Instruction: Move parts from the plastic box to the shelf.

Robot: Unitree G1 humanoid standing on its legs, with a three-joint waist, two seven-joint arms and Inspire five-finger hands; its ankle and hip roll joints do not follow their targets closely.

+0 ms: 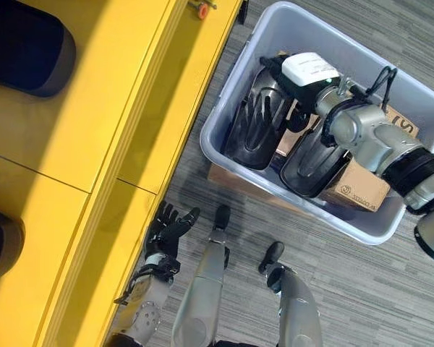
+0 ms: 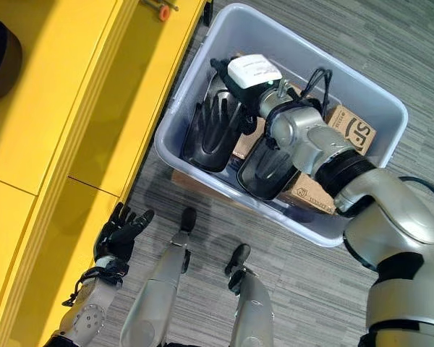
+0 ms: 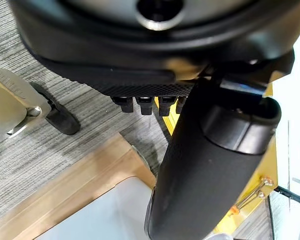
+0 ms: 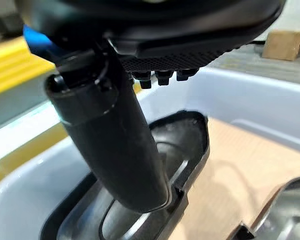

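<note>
The right arm is reaching down into the plastic box (image 2: 362, 94), and the right hand (image 4: 115, 150) is hanging just over a black part (image 1: 257, 119) with its fingers straight. The left hand (image 1: 166, 231) is hanging open beside the yellow shelf (image 1: 94, 108).

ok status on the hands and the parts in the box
Right hand open, reaching into plastic box over black part. Second black part beside it on cardboard. Left hand open, idle by yellow shelf. Nothing blocking.
</note>
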